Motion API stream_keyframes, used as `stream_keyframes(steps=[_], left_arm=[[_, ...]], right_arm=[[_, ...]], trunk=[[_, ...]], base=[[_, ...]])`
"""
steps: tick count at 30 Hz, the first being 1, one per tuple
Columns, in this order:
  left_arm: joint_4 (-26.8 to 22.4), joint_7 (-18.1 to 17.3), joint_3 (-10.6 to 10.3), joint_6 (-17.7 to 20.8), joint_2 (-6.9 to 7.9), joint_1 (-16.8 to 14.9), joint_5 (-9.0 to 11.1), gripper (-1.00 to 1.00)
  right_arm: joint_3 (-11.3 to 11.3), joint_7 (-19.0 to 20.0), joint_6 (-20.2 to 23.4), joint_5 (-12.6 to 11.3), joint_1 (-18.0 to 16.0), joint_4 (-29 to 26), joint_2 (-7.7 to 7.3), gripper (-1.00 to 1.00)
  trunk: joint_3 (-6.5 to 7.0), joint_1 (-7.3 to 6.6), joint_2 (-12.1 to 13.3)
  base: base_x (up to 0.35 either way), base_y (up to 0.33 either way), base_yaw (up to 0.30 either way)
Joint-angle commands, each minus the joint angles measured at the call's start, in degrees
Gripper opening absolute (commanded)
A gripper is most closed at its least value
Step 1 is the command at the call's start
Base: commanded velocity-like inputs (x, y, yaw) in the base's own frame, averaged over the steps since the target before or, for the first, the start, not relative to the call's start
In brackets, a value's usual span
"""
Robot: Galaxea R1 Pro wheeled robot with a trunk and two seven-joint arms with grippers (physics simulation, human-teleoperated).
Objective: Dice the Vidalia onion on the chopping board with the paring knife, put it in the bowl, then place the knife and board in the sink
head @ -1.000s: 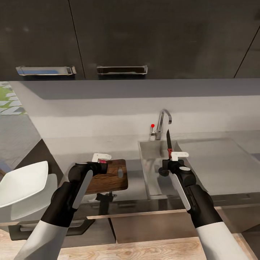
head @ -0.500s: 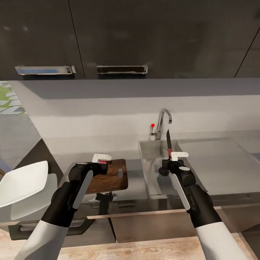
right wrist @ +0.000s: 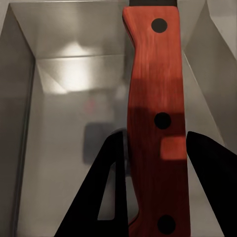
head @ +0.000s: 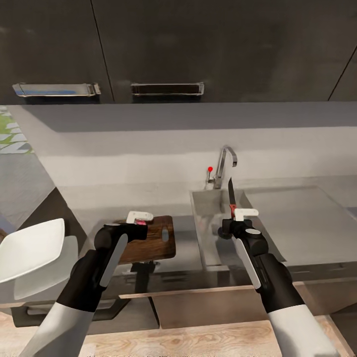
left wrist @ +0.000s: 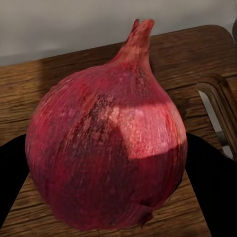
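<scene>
Now onion [left wrist: 106, 148] over chopping board [head: 151, 241]

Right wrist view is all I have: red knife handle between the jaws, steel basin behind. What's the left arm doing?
Observer: The left gripper is shut on the Vidalia onion, over the chopping board.
Operator: Is the onion cut yet?
Observer: No. In the left wrist view it is whole, skin and stem tip intact.
Operator: Which way does my blade point?
Observer: In the head view the paring knife is held about level in the right gripper, tip forward, over the sink.
Operator: Where's the bowl?
Observer: The bowl sits at the far left, apart from the board.
</scene>
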Motion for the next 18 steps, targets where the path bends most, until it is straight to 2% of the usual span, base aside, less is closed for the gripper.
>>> stream_keyframes(steps=[1, 18], left_arm=[[-0.05, 0.54, -0.04, 0.20, 0.00, -0.06, 0.59, -1.00], [-0.05, 0.54, -0.04, 0.19, 0.00, 0.00, 0.59, -1.00]], right_arm=[[0.08, -0.52, 0.17, -0.60, -0.06, -0.06, -0.01, -1.00], [0.08, -0.52, 0.11, -0.68, -0.06, -0.06, -0.06, -1.00]], trunk=[[-0.21, 0.03, -0.12], [-1.69, 0.03, -0.12]], base=[[0.000, 0.000, 0.000], [0.000, 0.000, 0.000]])
